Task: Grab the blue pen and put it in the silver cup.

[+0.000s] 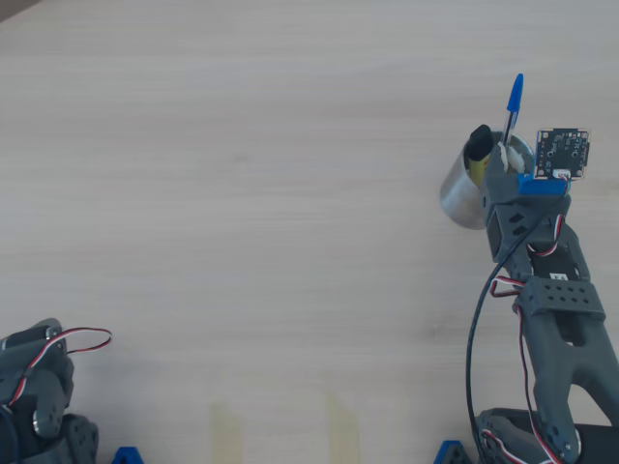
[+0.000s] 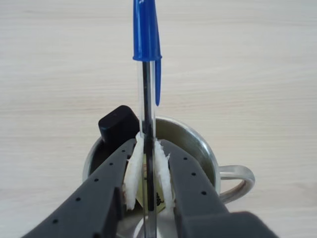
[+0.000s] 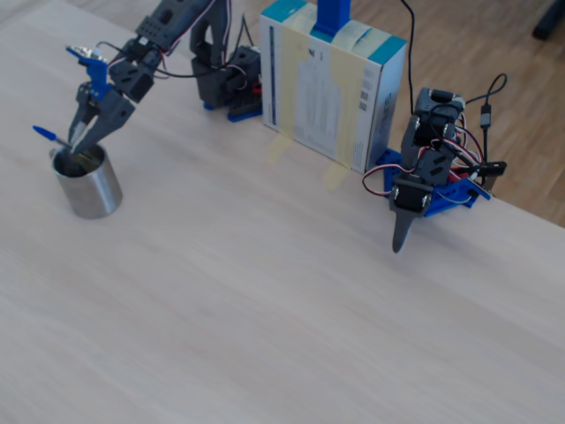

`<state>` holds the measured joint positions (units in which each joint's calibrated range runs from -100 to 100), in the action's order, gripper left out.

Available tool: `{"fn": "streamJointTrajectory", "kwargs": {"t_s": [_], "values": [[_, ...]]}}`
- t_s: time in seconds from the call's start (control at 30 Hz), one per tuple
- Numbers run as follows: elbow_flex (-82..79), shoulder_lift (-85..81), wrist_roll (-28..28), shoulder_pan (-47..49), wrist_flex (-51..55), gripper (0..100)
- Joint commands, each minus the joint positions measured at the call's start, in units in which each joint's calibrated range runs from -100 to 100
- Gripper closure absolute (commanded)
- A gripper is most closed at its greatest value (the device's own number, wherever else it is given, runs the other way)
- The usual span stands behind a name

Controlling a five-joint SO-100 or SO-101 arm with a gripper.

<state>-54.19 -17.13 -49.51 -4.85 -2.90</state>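
My gripper point(image 2: 147, 144) is shut on the blue pen point(image 2: 146, 44), pinching its clear barrel between white pads, blue cap pointing up and away. The pen's lower end reaches down into the silver cup point(image 2: 198, 141), whose loop handle point(image 2: 237, 181) points right. In the overhead view the gripper point(image 1: 505, 155) sits over the cup point(image 1: 462, 198) with the pen cap point(image 1: 514, 97) sticking out beyond it. In the fixed view the gripper point(image 3: 75, 146) is at the cup's point(image 3: 88, 187) rim, and the pen point(image 3: 46, 134) leans out to the left.
A thick yellow marker with a black cap point(image 2: 118, 124) stands in the cup, left of the pen. A second, idle arm point(image 3: 424, 181) sits at the table's right edge. A white and blue box point(image 3: 331, 84) stands at the back.
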Motion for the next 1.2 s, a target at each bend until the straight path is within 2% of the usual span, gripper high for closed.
{"fn": "streamJointTrajectory", "kwargs": {"t_s": [0.0, 0.43, 0.7, 0.8, 0.97, 1.17], "values": [[1.2, -1.2, 0.4, 0.1, -0.7, 97], [1.9, -1.2, 0.4, 0.1, -0.7, 97], [1.9, -1.3, 0.4, 0.2, -0.7, 81], [2.4, -2.7, 2.3, 0.2, -0.6, 78], [2.3, -5.0, 4.2, 0.1, -0.5, 67], [1.7, -6.0, 3.7, 0.1, -0.1, 64]]}}
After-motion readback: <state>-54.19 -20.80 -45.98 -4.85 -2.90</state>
